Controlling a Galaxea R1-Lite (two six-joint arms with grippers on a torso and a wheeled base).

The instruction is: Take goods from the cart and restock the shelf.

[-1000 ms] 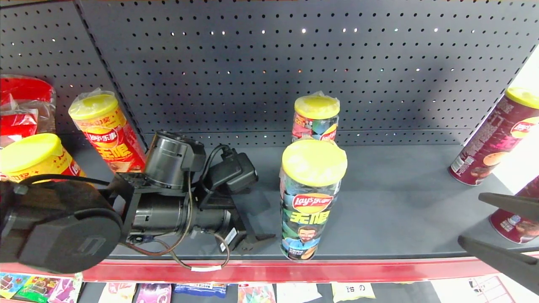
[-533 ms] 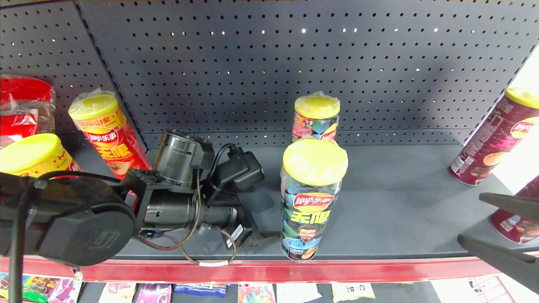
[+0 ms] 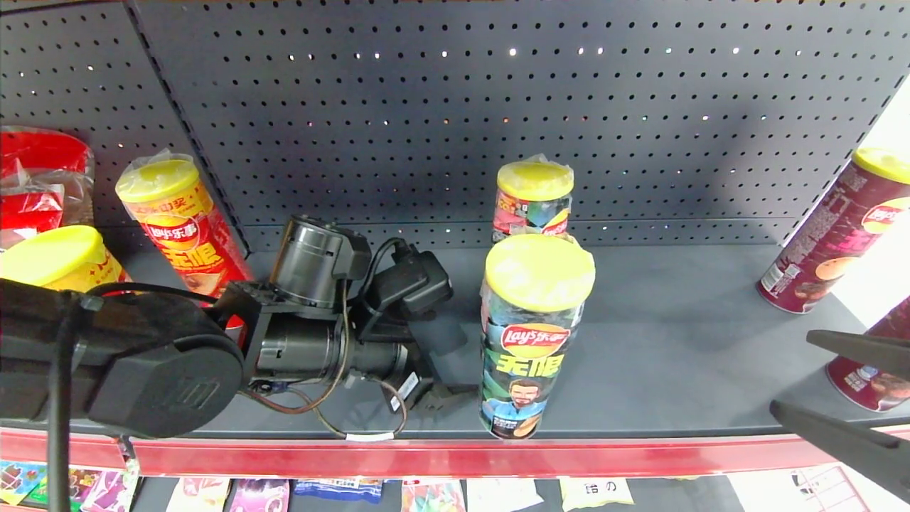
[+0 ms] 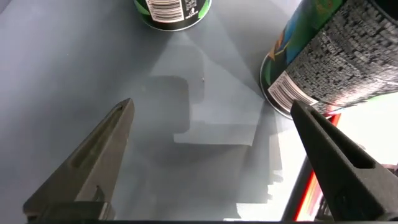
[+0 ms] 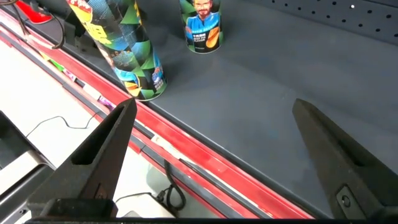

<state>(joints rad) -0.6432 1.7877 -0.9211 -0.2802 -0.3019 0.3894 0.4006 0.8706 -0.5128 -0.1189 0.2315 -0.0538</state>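
Two chip cans with yellow lids stand on the grey shelf [image 3: 675, 341]. The front can [image 3: 534, 334] [image 4: 336, 56] [image 5: 127, 56] is near the red shelf lip, and the rear can [image 3: 533, 199] [image 4: 172, 12] [image 5: 202, 28] stands by the pegboard. My left gripper [image 3: 462, 363] [image 4: 211, 106] lies low over the shelf just left of the front can, open, with only bare shelf between its fingers. One fingertip sits close against the can's base. My right gripper [image 3: 793, 370] [image 5: 214, 104] hangs open and holds nothing at the shelf's front right.
Red chip cans [image 3: 178, 220] and a yellow-lidded one [image 3: 57, 263] stand at the left, behind my left arm. Maroon cans [image 3: 832, 235] [image 3: 871, 373] stand at the right end. A red lip [image 3: 498, 455] runs along the shelf front. Bare shelf lies between the cans and my right gripper.
My left arm has slid rightward along the shelf toward the front can, and that can has shifted slightly to the right. The right gripper has stayed put.
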